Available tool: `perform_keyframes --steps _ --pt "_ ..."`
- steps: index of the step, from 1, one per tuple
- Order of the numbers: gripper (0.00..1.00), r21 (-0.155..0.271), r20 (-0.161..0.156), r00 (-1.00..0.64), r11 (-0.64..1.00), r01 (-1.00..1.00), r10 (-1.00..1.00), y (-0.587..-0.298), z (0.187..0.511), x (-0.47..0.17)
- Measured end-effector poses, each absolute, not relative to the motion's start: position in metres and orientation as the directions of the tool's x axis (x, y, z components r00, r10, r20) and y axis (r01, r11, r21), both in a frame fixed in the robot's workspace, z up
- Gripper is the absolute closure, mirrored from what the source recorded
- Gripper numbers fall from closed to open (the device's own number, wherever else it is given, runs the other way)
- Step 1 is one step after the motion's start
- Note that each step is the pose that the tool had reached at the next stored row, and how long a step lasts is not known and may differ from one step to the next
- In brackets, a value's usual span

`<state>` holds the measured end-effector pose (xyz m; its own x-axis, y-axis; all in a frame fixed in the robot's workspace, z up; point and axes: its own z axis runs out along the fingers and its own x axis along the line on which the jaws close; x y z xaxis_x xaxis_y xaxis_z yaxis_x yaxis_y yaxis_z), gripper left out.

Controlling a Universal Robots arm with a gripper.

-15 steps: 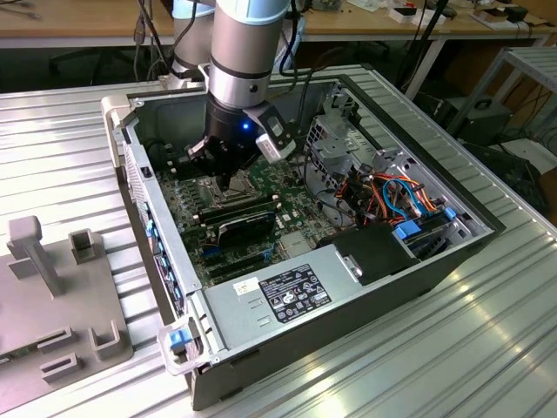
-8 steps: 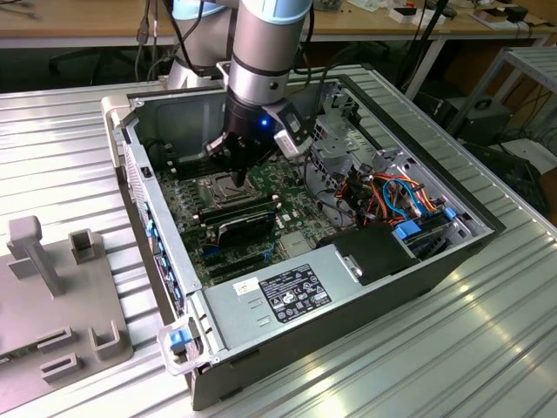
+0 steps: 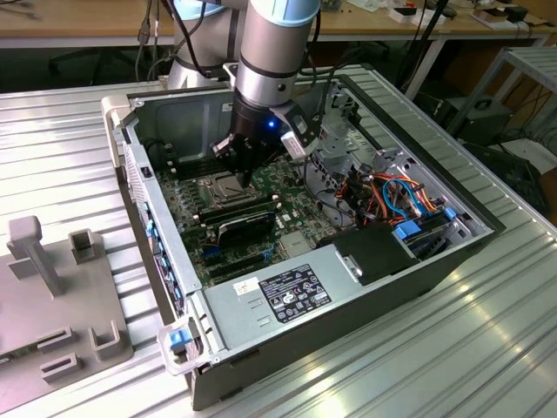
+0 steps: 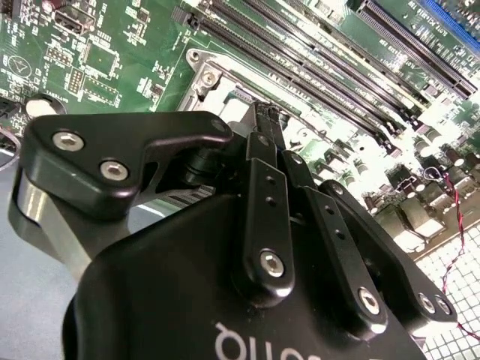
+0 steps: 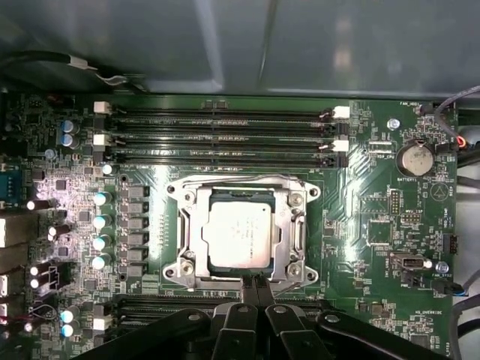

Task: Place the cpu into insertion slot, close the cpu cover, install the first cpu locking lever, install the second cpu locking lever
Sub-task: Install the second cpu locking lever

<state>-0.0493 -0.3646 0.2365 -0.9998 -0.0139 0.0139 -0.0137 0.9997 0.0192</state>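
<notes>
The robot's gripper point(image 5: 255, 289) hung low over the open computer case point(image 3: 452, 252), its two fingers point(image 4: 264, 142) pressed together and holding nothing, their tips at the edge of the socket assembly near the bottom centre of the first wrist view. The cpu point(image 5: 238, 234) sat in the middle of that frame, its pale metal top level inside the insertion slot point(image 5: 294, 238), and the cpu cover point(image 5: 196, 231) lay folded down around it, the chip showing through its window. In the exterior view the gripper point(image 3: 247, 174) stood in the upper middle of the frame, directly over the green board point(image 3: 300, 218). Whether either locking lever was already hooked could not be told from these pictures. The risk at this point looked to be one of aim and force: with the fingertips so close to the frame, a push landing slightly off a thin wire lever would probably slide off it and strike the cover or the board beside it. The memory slots point(image 5: 217, 139), in the upper half of the first wrist view, lay well apart from the fingertips and seemed less exposed. A cover not fully seated could also spring up if a lever slipped its catch.
</notes>
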Motion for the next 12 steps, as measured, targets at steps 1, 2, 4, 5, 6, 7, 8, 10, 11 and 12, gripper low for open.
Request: perform_keyframes --steps 1,2,4,5,6,7,8,10,11,12 --pt "0.89 0.019 0.014 -1.0 1.0 -0.014 -0.014 -0.3647 0.2364 -0.0493" --pt "0.89 0.019 0.014 -1.0 1.0 -0.014 -0.014 -0.3648 0.2364 -0.0493" --pt "0.89 0.019 0.014 -1.0 1.0 -0.014 -0.014 -0.3649 0.2364 -0.0492" --pt "0.89 0.019 0.014 -1.0 1.0 -0.014 -0.014 -0.3649 0.2364 -0.0492" --pt "0.89 0.019 0.014 -1.0 1.0 -0.014 -0.014 -0.3649 0.2364 -0.0492" --pt "0.89 0.018 0.014 -1.0 1.0 -0.014 -0.014 -0.3649 0.2364 -0.0492" --pt "0.89 0.019 0.014 -1.0 1.0 -0.014 -0.014 -0.3649 0.2364 -0.0492" --pt "0.89 0.018 0.014 -1.0 1.0 -0.014 -0.014 -0.3649 0.2364 -0.0492" --pt "0.89 0.018 0.014 -1.0 1.0 -0.014 -0.014 -0.3649 0.2364 -0.0493" --pt "0.89 0.019 0.014 -1.0 1.0 -0.014 -0.014 -0.3651 0.2363 -0.0496"
